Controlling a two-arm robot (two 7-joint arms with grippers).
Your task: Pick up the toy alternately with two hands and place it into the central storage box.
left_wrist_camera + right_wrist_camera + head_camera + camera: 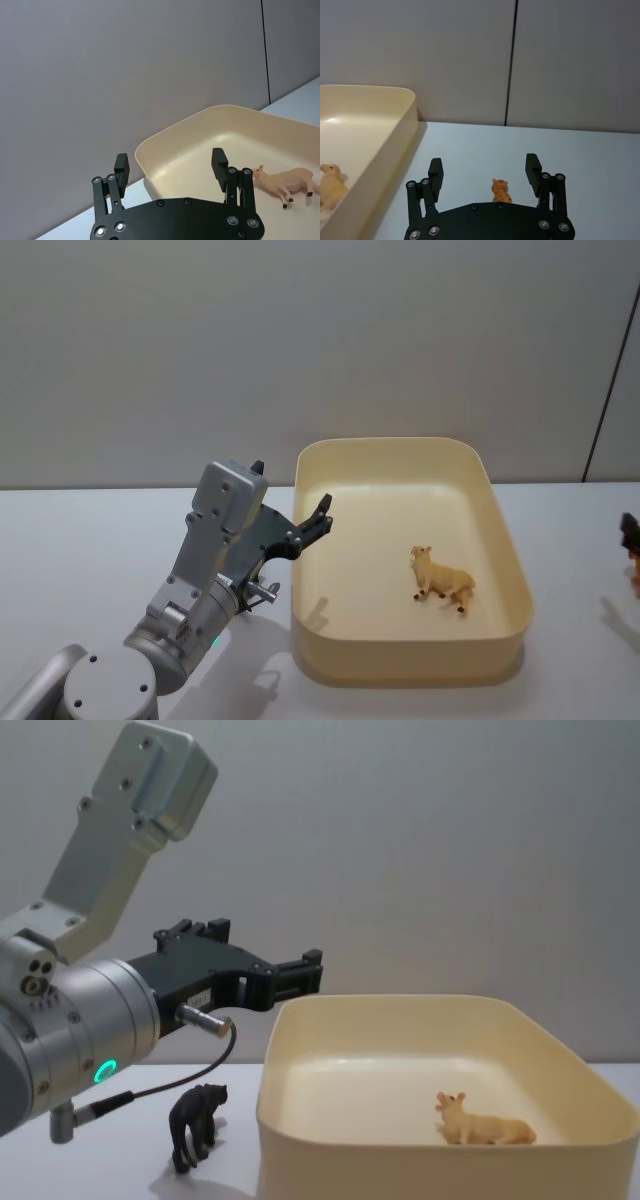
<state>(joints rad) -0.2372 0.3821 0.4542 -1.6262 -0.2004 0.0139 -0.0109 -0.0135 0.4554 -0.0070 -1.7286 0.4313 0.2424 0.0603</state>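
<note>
Poised beside the left wall of the central storage box [385, 443], raised clear of the bench [100, 540]: the left hand [170, 161], fingers spread wide and gripping nothing. On the box floor, toward its right side and lying on its flank: a tan toy animal [441, 580], well apart from that hand. Down on the bench just left of the box, below the left hand, standing on all fours with its head toward the box wall: a black toy animal [195, 1122]. Out on the right side of the bench, clear of the box: the right hand [484, 166], likewise released and empty, with an orange striped toy [499, 190] below it on the bench, centred between the lines of its two fingers and apart from both. Seen end-on from that wrist, so probably long axis along the reach, flanks facing the fingers. Judged nearer a grasp: the right hand, needing to tip down and descend to the toy before a close; for the left, likewise a descent to the bench first. Count: one box, two hands, three toys, with one in and two out
</note>
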